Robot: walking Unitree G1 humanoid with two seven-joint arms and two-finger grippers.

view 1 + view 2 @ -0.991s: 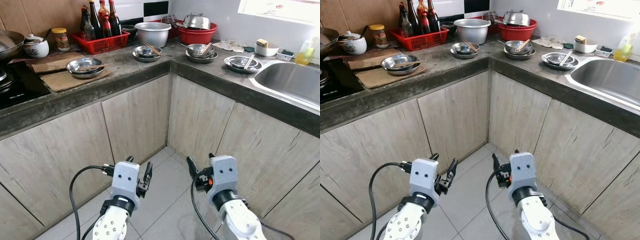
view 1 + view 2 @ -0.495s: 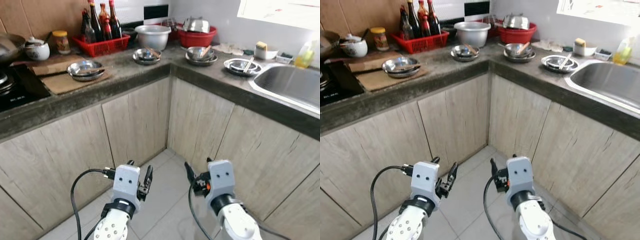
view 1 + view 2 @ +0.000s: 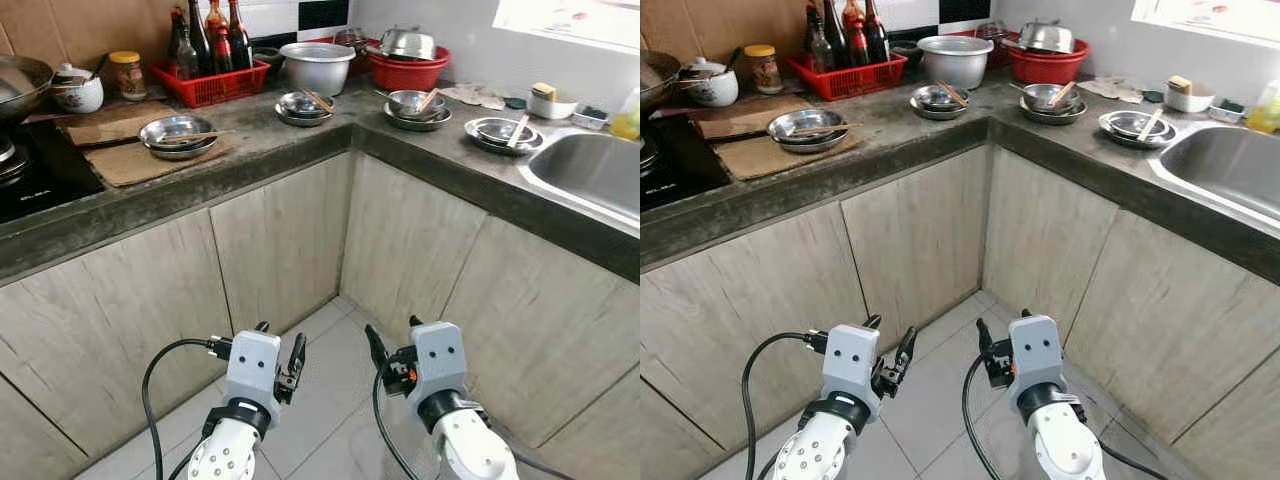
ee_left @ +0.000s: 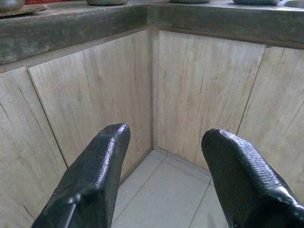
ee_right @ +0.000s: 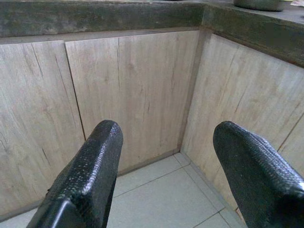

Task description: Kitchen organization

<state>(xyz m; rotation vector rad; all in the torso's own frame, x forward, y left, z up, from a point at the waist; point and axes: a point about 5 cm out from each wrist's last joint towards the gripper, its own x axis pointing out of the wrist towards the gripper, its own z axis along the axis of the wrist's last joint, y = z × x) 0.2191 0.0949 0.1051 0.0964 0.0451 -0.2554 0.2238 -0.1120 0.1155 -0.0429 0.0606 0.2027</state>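
L-shaped dark stone counter (image 3: 300, 150) over pale wood cabinets (image 3: 280, 240), tiled floor (image 3: 330, 390) | steel dishes (image 3: 172, 134) and red crate (image 3: 210, 85) of bottles sat on counter | sink (image 3: 590, 170) at right | left gripper (image 3: 278, 350) and right gripper (image 3: 392, 350) held at about counter height, fingers spread, grasping nothing

I can't read any text from here; the labels on the bottles (image 3: 210, 40) and the jar (image 3: 126, 76) are too small.
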